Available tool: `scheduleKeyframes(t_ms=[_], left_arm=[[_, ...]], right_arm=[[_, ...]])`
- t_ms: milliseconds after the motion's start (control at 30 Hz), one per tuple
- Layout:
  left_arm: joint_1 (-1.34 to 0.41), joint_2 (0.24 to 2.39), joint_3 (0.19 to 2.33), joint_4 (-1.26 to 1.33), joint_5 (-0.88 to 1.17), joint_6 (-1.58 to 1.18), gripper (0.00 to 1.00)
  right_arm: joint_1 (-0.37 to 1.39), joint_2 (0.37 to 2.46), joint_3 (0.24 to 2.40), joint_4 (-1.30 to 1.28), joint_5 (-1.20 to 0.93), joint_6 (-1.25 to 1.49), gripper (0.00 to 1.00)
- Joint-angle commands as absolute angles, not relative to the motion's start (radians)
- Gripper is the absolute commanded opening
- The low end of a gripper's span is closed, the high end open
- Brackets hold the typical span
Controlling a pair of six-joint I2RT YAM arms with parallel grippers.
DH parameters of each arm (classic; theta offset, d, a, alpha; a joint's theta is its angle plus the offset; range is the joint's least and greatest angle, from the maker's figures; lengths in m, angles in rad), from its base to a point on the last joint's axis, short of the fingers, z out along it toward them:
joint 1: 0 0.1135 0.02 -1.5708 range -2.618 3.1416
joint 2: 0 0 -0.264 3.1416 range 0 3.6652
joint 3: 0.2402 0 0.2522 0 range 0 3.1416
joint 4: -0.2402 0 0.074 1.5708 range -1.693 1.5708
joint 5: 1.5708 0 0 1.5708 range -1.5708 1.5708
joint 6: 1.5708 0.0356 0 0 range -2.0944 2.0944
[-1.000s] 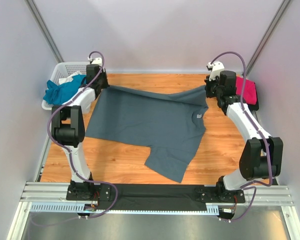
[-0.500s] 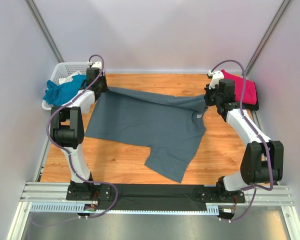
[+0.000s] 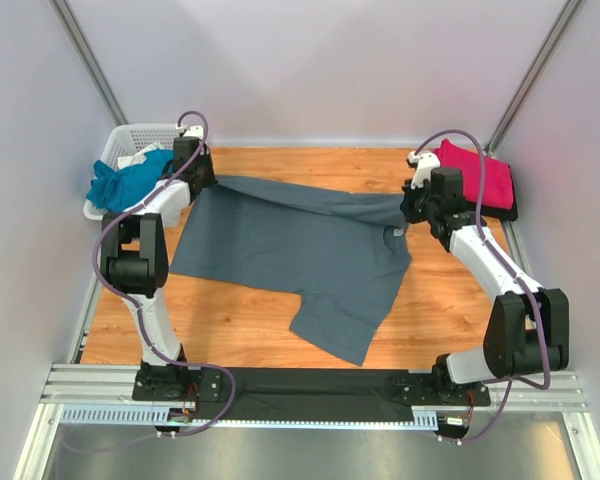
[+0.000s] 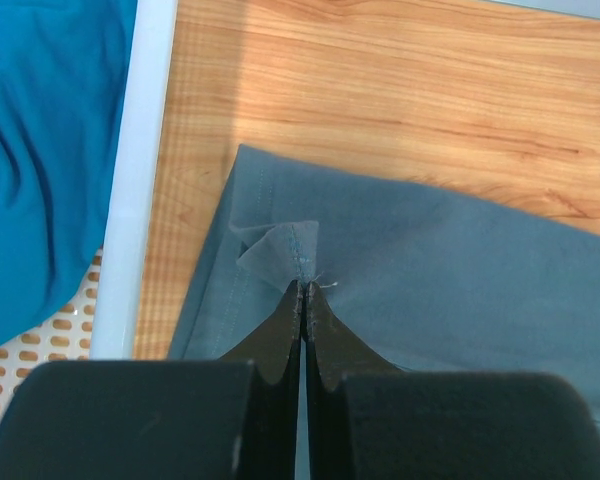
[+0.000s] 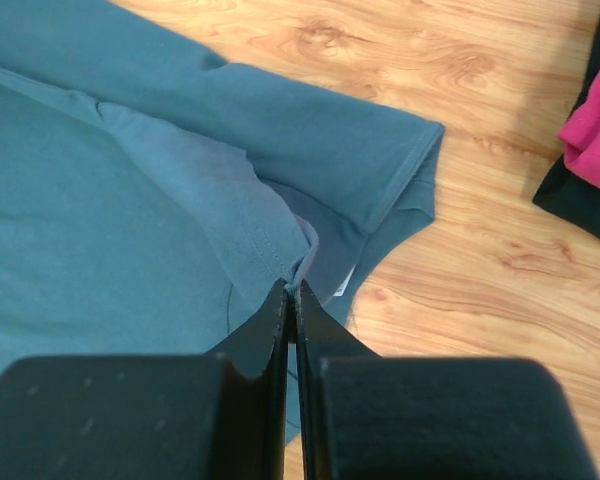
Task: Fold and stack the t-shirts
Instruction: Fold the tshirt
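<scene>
Left of the grey t-shirt (image 3: 290, 250), whose far edge both jaws pinch, a basket (image 3: 130, 130) holds a teal t-shirt (image 3: 120, 182).

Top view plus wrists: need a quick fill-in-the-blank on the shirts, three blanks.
1. The left gripper and the right gripper are each ____ on the grey t-shirt.
2. The teal t-shirt lies in the basket at the far ____ corner of the table.
3. The folded pink t-shirt lies nearest the ____ gripper.
Missing words: shut; left; right.
</scene>
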State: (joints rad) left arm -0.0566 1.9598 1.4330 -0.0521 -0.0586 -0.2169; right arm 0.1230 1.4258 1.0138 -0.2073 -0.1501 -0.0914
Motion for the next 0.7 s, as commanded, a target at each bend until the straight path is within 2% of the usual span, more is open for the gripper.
scheduleKeyframes(t_ms=[0,667], left_arm=[[-0.048,1.965,1.46,-0.055,-0.075,-0.218,0.0],[-0.048,2.003,1.528,-0.087,-0.075,-0.21,0.0]], right_arm=[[0.146,1.384,1.008,-0.215,-0.143,-0.075,0.01],[0.179,1.287,1.048,-0.287,-0.153,-0.095,0.0]])
